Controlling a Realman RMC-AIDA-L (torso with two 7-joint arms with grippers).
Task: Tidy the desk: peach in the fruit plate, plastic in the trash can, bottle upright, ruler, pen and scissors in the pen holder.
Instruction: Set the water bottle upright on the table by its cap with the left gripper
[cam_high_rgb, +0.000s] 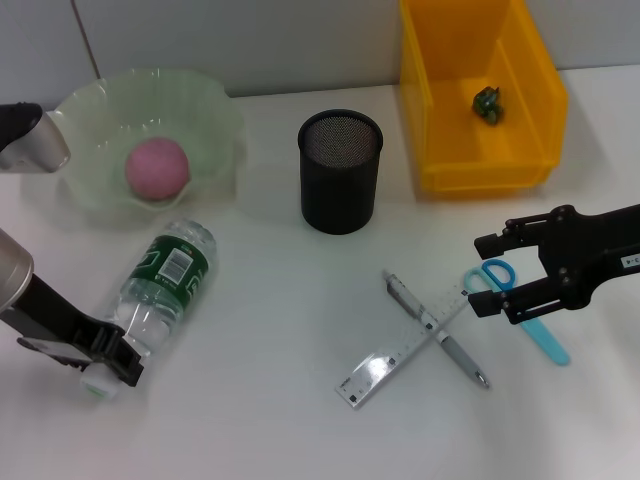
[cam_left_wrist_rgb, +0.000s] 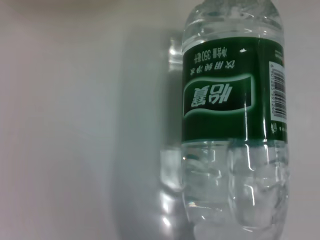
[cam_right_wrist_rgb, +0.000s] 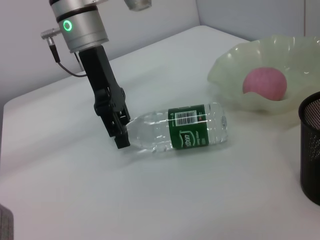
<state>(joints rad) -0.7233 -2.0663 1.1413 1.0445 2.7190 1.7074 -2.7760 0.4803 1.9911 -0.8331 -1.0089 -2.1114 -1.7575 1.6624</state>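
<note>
The bottle (cam_high_rgb: 168, 278) lies on its side on the white desk, green label up, also seen close in the left wrist view (cam_left_wrist_rgb: 232, 125) and in the right wrist view (cam_right_wrist_rgb: 185, 132). My left gripper (cam_high_rgb: 108, 362) sits at its neck, shut on it just behind the white cap (cam_high_rgb: 97, 386). The pink peach (cam_high_rgb: 157, 168) rests in the pale green fruit plate (cam_high_rgb: 215, 110). My right gripper (cam_high_rgb: 487, 273) stands open over the blue scissors (cam_high_rgb: 545, 340), its fingers either side of the handles. The ruler (cam_high_rgb: 395, 355) and pen (cam_high_rgb: 450, 350) lie crossed. Green plastic (cam_high_rgb: 488, 103) lies in the yellow trash can (cam_high_rgb: 430, 120).
The black mesh pen holder (cam_high_rgb: 341, 170) stands upright mid-desk, between the fruit plate and the yellow trash can; its rim (cam_right_wrist_rgb: 311, 145) shows at the right wrist view's edge. A grey wall runs behind the desk.
</note>
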